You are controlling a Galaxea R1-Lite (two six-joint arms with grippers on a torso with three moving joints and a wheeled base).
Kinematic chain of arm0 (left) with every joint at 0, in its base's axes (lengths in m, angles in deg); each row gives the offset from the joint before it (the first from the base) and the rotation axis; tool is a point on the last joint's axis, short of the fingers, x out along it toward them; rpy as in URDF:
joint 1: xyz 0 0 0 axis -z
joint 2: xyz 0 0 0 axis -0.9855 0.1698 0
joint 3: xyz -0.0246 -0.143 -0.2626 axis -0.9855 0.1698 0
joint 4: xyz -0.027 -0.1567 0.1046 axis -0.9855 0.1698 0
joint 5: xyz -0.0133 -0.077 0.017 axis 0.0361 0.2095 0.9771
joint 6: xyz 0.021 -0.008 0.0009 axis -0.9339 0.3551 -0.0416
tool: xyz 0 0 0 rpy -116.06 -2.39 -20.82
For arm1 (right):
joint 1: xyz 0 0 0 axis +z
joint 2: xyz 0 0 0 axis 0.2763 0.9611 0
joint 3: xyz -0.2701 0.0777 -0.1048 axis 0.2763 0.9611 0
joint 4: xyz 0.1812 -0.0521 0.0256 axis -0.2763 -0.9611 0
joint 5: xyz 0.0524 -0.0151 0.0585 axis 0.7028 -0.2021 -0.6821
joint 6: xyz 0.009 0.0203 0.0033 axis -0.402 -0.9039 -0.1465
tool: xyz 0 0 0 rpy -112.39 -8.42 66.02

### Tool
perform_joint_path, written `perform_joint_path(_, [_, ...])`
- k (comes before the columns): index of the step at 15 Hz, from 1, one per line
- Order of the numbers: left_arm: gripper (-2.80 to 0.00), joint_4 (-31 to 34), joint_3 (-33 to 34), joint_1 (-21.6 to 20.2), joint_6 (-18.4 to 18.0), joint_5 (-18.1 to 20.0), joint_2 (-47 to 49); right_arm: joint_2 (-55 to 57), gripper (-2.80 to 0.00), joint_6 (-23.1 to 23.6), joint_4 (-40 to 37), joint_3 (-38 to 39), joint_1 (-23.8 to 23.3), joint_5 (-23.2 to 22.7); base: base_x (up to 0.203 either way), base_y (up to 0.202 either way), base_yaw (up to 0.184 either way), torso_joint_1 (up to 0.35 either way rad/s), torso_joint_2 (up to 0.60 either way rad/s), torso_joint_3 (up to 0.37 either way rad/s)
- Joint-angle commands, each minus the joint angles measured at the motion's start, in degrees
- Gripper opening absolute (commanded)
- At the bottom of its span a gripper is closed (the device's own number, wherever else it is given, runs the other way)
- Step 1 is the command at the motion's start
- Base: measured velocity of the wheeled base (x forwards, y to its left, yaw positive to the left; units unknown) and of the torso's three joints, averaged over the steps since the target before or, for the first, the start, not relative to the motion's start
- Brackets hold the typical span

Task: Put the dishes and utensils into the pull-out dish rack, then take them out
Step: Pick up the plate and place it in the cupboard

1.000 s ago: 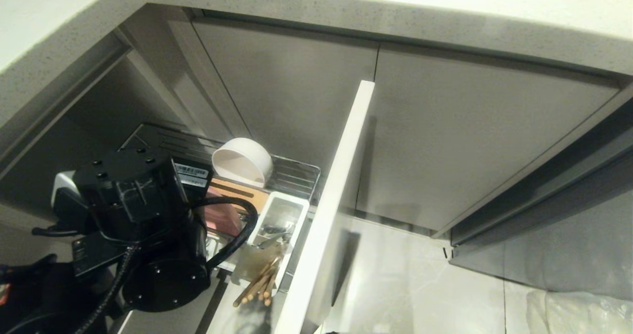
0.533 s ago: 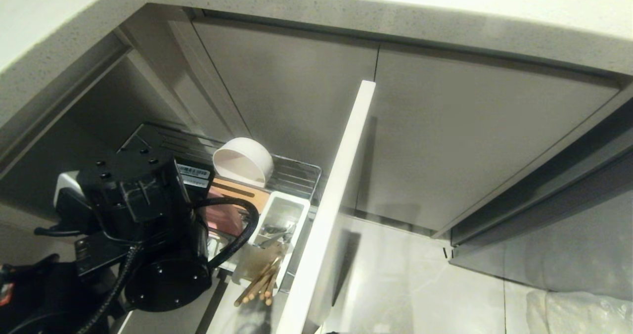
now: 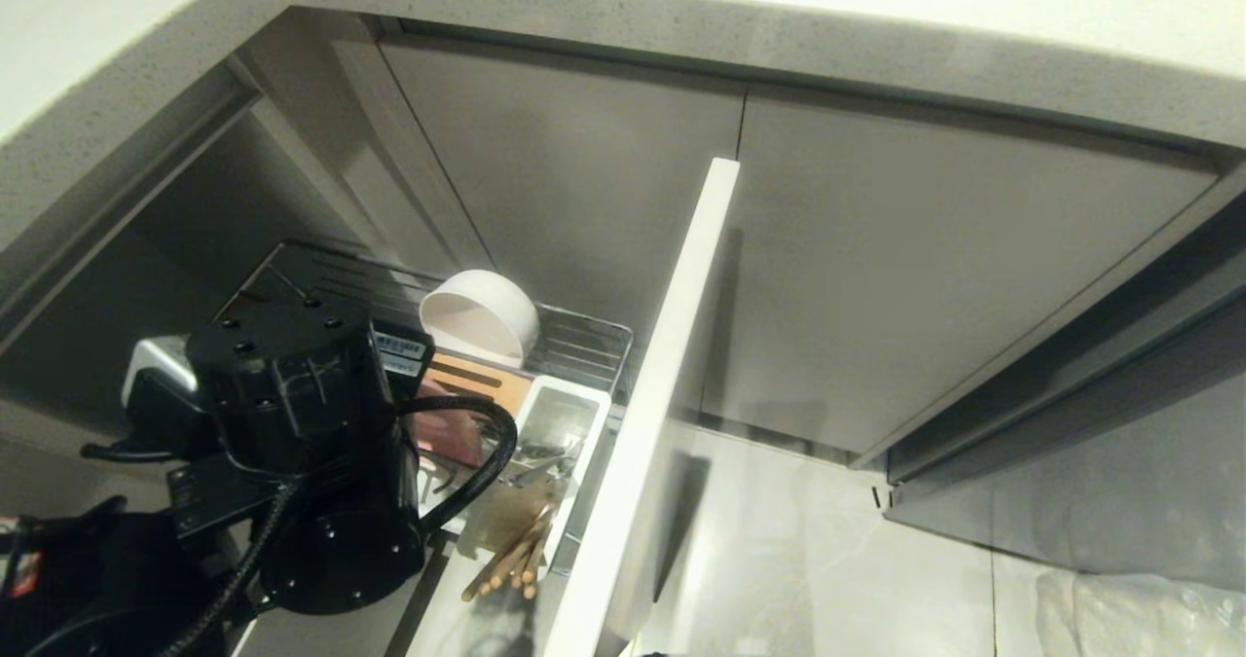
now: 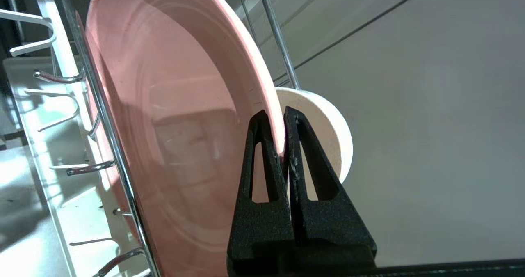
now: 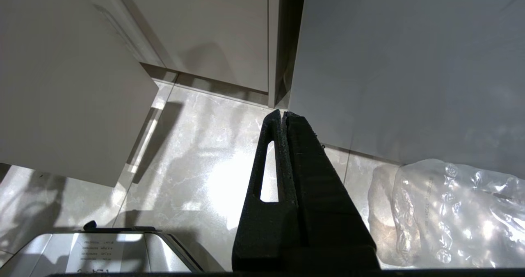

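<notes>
We see our left gripper (image 4: 275,115) down inside the pull-out dish rack (image 3: 584,331), its two black, grainy, wedge-shaped fingers (image 4: 262,162) pinched together on the thin rim of the pale-pink plate (image 4: 172,117). The plate is glossy, shallow and round, standing on edge between the chrome wires of the rack, close against a curved wire bar on one side. Just behind its rim stands the round cream-white bowl (image 4: 328,133), matte and smooth, also on its side, near the back edge of the rack; from the head view the bowl (image 3: 479,314) shows its open mouth towards the left. A row of bent metal prongs (image 4: 57,78) runs along a white strip beside the plate.

In the head view the left arm's bulky black wrist housing (image 3: 292,394) covers most of the plate, so only a sliver of pink (image 3: 450,433) shows. Beside it lies the slotted wooden strip (image 3: 477,377), and against the rack's front edge sits the white rectangular utensil caddy (image 3: 555,443), holding the silver fork (image 3: 537,457) and the light-wood chopsticks (image 3: 506,565), whose blunt ends stick out of the caddy. The flat pale-grey front panel (image 3: 652,423) stands edge-on, with open tiled floor (image 3: 818,550) to its right.

Our right gripper (image 5: 284,115) hangs over that glossy marbled floor, its fingers pressed together on nothing, near a crinkled clear plastic bag (image 5: 443,211)
</notes>
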Motion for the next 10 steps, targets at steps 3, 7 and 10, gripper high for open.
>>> perform_joint_path(3, [-2.80, -0.13, -0.08, 0.05, 0.33, -0.37, 0.63, 0.02, -2.80, -0.02, 0.00, 0.00, 0.00, 0.07, 0.000, 0.000, 0.000, 0.000, 0.00, 0.000])
perform_joint_path(7, [-2.80, -0.12, -0.08, 0.05, 0.33, -0.37, 0.62, 0.02, -2.80, -0.02, 0.00, 0.00, 0.00, 0.00, 0.000, 0.000, 0.000, 0.000, 0.00, 0.000])
perform_joint_path(10, [0.00, -0.12, 0.01, 0.05, 0.24, -0.37, 0.46, 0.02, -2.80, -0.02, 0.00, 0.00, 0.00, 0.00, 0.000, 0.000, 0.000, 0.000, 0.00, 0.000])
